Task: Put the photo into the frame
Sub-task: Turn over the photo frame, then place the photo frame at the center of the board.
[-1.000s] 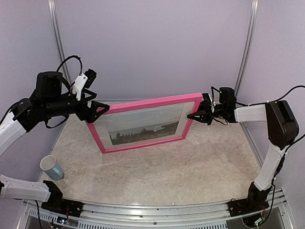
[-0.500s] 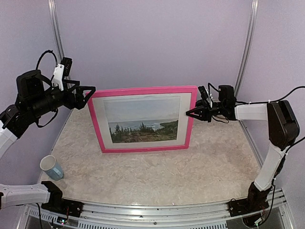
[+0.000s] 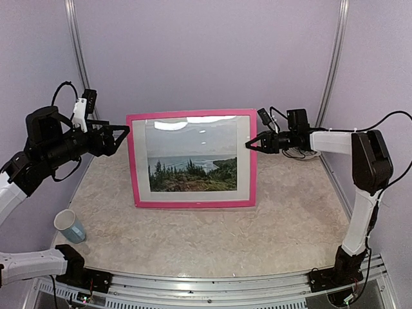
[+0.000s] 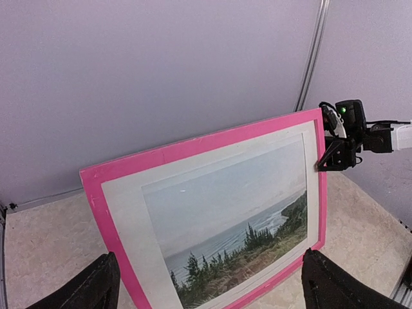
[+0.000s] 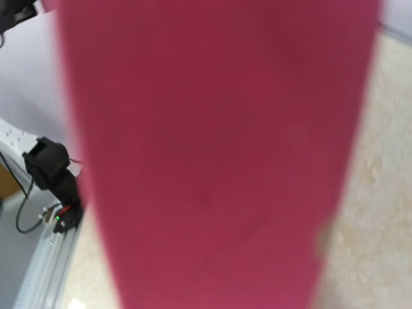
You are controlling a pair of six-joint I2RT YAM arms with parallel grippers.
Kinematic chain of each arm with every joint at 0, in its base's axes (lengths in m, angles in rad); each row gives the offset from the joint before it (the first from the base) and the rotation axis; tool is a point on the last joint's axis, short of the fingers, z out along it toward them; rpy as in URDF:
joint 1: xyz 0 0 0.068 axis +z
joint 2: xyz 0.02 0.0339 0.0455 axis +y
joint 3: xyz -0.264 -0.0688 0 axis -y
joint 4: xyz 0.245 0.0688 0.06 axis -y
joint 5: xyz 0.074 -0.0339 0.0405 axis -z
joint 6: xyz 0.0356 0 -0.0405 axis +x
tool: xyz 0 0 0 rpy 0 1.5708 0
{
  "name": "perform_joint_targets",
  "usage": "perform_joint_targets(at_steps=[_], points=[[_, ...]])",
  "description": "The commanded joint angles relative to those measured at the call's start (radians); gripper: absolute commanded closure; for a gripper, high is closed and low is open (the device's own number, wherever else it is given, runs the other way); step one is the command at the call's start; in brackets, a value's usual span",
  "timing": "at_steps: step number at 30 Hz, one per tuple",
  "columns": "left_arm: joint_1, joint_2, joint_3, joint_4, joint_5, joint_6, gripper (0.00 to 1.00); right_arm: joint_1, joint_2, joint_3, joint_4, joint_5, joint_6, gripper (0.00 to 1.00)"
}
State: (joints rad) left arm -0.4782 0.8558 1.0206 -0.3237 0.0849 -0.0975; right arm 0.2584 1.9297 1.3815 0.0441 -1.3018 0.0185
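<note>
1 frame (image 3: 134, 168) stands upright on the bench (image 3: 212, 239), photo (image 3: 192, 166) inside; right fingers (image 3: 257, 138) pinch its edge, left fingers (image 4: 94, 288) gape nearby.

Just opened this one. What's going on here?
The photo already sits in the frame, which stands on its bottom edge on the table, facing the arms. The right claw seems to grip the frame's right edge near the top, steadying it. The left claw is open by the upper left corner, not clearly touching. A cup sits at the left.
</note>
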Motion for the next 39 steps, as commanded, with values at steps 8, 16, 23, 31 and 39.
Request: perform_joint_targets(at_steps=[8, 16, 23, 31, 39], points=[[0.007, -0.033, -0.037, 0.05, -0.006, -0.052, 0.04, -0.026, 0.128, 0.13, -0.174, 0.061, 0.173, 1.0], [0.007, -0.038, -0.087, 0.077, -0.043, -0.119, 0.03, -0.066, 0.228, 0.161, -0.152, 0.028, 0.301, 1.0], [0.012, 0.012, -0.128, 0.071, -0.239, -0.263, 0.01, -0.095, 0.303, 0.23, -0.256, 0.056, 0.297, 1.0], [0.074, 0.202, -0.184, 0.171, -0.205, -0.406, 0.01, -0.111, 0.364, 0.272, -0.334, 0.117, 0.287, 1.0], [0.115, 0.391, -0.226, 0.329, -0.118, -0.503, 0.01, -0.128, 0.399, 0.286, -0.345, 0.133, 0.314, 1.0]])
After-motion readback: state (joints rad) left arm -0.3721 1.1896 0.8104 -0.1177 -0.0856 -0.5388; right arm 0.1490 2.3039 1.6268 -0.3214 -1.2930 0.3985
